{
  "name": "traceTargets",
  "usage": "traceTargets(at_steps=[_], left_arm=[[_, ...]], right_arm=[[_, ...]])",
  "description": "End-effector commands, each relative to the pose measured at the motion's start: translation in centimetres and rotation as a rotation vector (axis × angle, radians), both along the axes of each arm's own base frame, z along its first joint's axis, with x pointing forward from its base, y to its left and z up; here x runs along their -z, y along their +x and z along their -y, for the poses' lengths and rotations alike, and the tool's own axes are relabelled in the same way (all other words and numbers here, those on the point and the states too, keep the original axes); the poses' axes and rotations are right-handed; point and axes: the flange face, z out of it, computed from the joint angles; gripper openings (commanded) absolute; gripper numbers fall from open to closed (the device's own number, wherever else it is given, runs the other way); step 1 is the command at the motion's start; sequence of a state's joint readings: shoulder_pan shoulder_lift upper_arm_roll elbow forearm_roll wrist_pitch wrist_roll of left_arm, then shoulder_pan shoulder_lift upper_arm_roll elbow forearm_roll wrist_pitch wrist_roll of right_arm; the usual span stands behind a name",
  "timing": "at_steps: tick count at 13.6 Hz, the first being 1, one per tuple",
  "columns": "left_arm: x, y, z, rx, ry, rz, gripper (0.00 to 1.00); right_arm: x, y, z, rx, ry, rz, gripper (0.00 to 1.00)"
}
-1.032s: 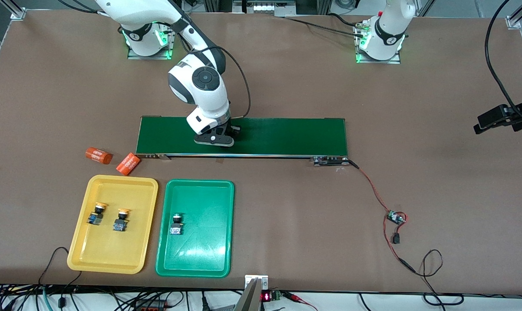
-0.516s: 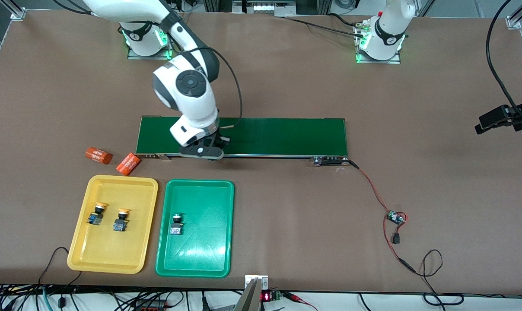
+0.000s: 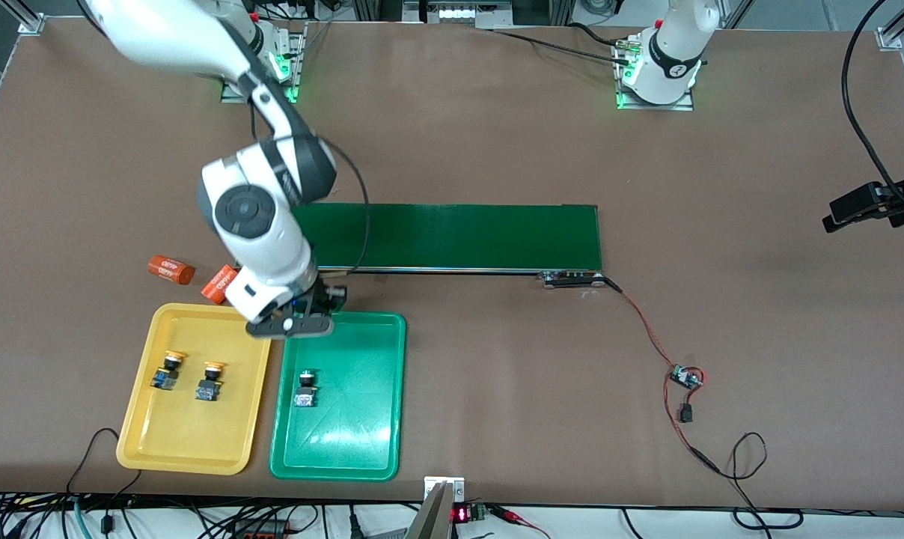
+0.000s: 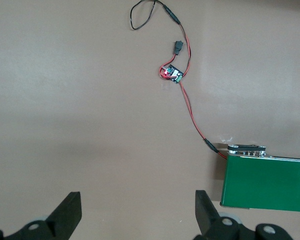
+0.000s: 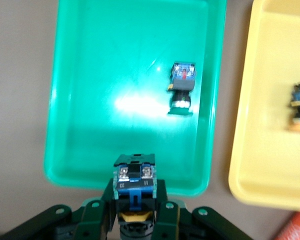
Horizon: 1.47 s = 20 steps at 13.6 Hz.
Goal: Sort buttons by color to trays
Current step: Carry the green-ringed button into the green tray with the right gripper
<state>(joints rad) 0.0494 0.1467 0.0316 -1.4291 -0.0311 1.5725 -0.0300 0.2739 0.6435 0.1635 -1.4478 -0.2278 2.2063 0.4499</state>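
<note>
— Over the green tray's [image 3: 362, 449] rim nearest the conveyor belt [image 3: 459, 236], what grips?
— Right pincer [image 5: 135, 220], clenched on one button [image 5: 134, 182].
— Others?
— One green-capped button [image 3: 304, 389] in it, two yellow-capped buttons [image 3: 190, 376] in the yellow tray [image 3: 175, 457], caps toward the belt. Left pincer [image 4: 135, 215] waits released over the tabletop [image 4: 90, 100].

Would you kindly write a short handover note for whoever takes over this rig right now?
Right gripper: shut on a green button, over the green tray's rim nearest the conveyor belt.
Left gripper: open, empty, waiting above bare table.
Done: two yellow buttons in the yellow tray; one green button in the green tray.
Left: release the held button into the green tray.
</note>
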Motion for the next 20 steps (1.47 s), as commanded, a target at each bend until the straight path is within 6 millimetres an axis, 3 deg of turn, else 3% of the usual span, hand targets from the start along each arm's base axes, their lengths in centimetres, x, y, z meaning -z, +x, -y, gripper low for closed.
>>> traceTargets(at_steps=[1, 5, 9, 10, 14, 15, 18, 20], left_arm=[[-0.4, -0.8, -0.2, 0.008, 0.011, 0.013, 1.0], [-0.2, -0.7, -0.3, 0.006, 0.013, 0.012, 1.0], [-0.2, -0.7, -0.3, 0.006, 0.013, 0.01, 1.0], [-0.2, -0.7, -0.3, 0.006, 0.013, 0.01, 1.0], [-0.1, -0.6, -0.3, 0.006, 0.013, 0.01, 1.0], [-0.2, -0.6, -0.2, 0.008, 0.013, 0.012, 1.0], [-0.2, -0.6, -0.1, 0.011, 0.013, 0.012, 1.0], [-0.2, -0.6, 0.0, 0.011, 0.013, 0.012, 1.0]], right_arm=[[3.3, 3.0, -0.2, -0.01, 0.038, 0.057, 0.14], [8.9, 4.3, -1.3, -0.027, 0.079, 0.149, 0.14], [11.6, 4.8, -0.5, -0.033, 0.093, 0.201, 0.16], [11.8, 5.0, -0.2, -0.033, 0.087, 0.203, 0.2], [12.0, 4.9, -0.1, -0.03, 0.085, 0.199, 0.59], [11.9, 4.9, -0.1, -0.027, 0.086, 0.2, 0.77], [10.5, 5.1, 0.1, -0.02, 0.091, 0.208, 1.0], [8.8, 5.3, 1.0, -0.006, 0.078, 0.196, 1.0]])
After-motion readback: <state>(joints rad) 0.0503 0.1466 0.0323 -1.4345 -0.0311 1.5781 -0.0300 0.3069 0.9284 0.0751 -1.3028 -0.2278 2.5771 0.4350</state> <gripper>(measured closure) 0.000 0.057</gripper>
